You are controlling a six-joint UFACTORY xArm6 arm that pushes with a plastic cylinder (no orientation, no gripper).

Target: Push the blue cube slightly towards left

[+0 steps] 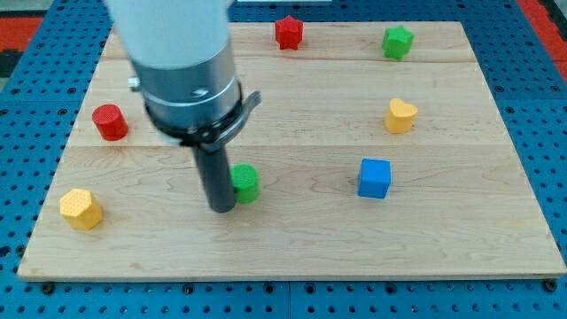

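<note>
resting on the board, my tip (pixel 221 209) sits well left of the blue cube (pixel 374 177).

We look through our one camera from above and in front, tilted down at the wooden board (pixel 292 244), near enough that the board nearly fills the frame edge to edge, with the blue pegboard (pixel 27 53) showing around it and our arm's housing (pixel 177 62) looming closest.
</note>
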